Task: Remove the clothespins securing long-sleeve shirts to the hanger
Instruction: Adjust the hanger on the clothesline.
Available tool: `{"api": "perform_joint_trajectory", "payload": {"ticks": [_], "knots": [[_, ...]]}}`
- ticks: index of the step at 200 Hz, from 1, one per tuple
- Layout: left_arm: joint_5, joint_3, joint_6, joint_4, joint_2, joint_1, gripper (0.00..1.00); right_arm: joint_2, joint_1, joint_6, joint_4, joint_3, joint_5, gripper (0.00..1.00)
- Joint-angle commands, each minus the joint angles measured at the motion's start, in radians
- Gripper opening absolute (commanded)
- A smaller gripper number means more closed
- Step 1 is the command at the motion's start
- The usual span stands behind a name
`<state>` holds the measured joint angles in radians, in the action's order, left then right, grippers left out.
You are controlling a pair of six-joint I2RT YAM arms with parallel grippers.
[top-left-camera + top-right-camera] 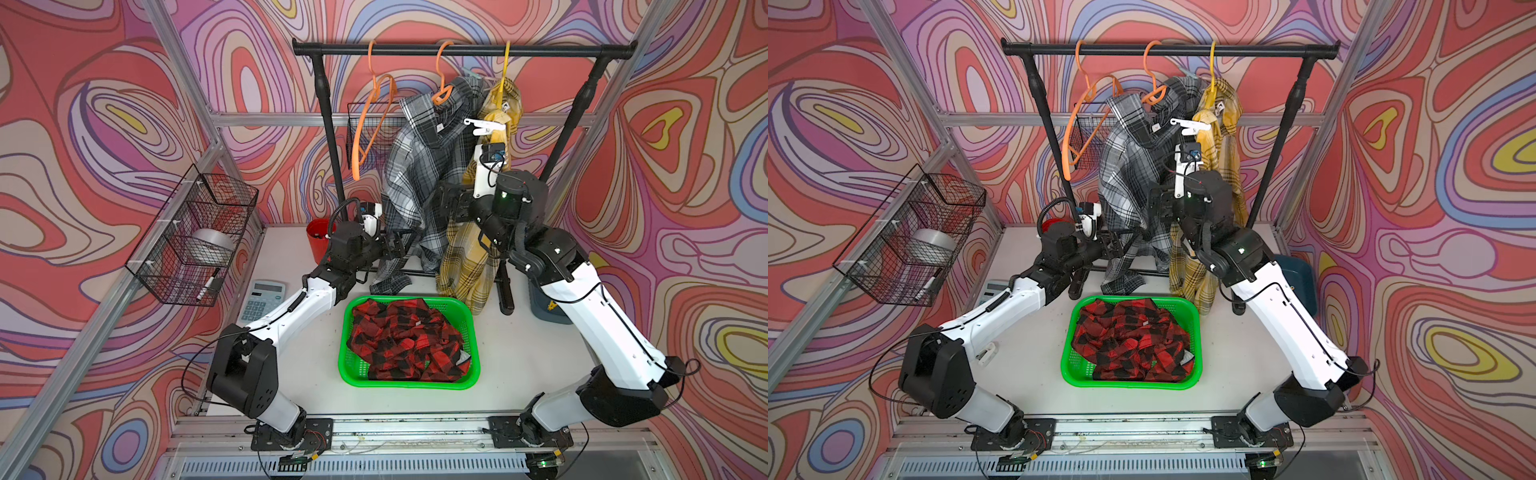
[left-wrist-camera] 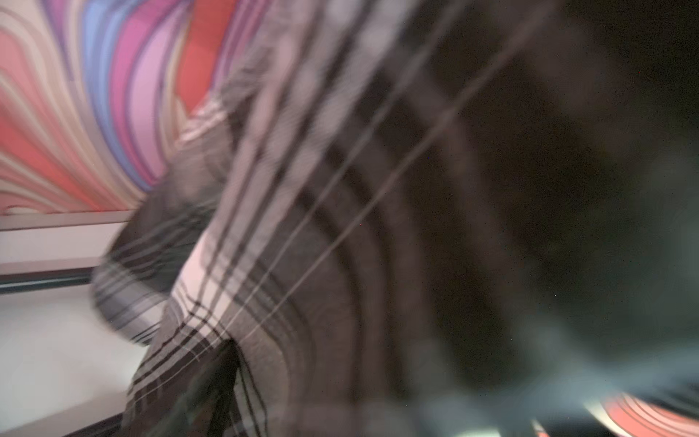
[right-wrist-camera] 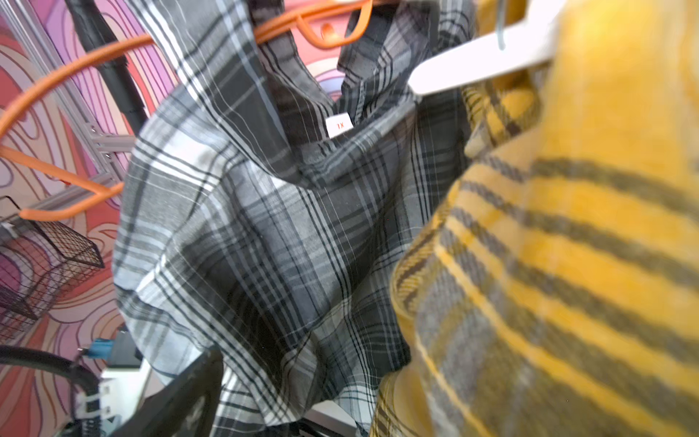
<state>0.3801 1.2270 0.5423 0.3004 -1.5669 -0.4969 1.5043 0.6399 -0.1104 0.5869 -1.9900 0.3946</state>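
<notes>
In both top views a white clothespin (image 1: 484,124) (image 1: 1192,126) is clipped on the yellow shirt (image 1: 467,266) at the upper middle of the frame, right beside the grey shirt (image 1: 415,174). The red shirt (image 1: 409,340) lies in the green basket (image 1: 345,357) at the lower middle. The right gripper (image 1: 451,201) sits below the clothespin with its jaws wide apart and nothing in them, and the left gripper (image 1: 397,247), lower and more to the left, is spread wide too by the grey shirt's bottom edge and holds nothing.
</notes>
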Motion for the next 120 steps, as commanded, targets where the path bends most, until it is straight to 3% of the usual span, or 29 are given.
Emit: {"api": "perform_joint_trajectory", "payload": {"ticks": [1,62,120], "knots": [[0.028,0.051,-0.03,0.02,-0.037,-0.031,0.96,0.02,-0.005,-0.005,-0.012,-0.078,-0.038,0.93],[0.067,0.173,-0.029,-0.008,-0.172,-0.111,0.96,0.092,-0.006,-0.056,-0.007,-0.191,-0.116,0.93],[0.1,0.217,-0.015,-0.014,-0.245,-0.134,0.96,0.014,-0.006,-0.093,-0.045,-0.041,-0.094,0.93]]}}
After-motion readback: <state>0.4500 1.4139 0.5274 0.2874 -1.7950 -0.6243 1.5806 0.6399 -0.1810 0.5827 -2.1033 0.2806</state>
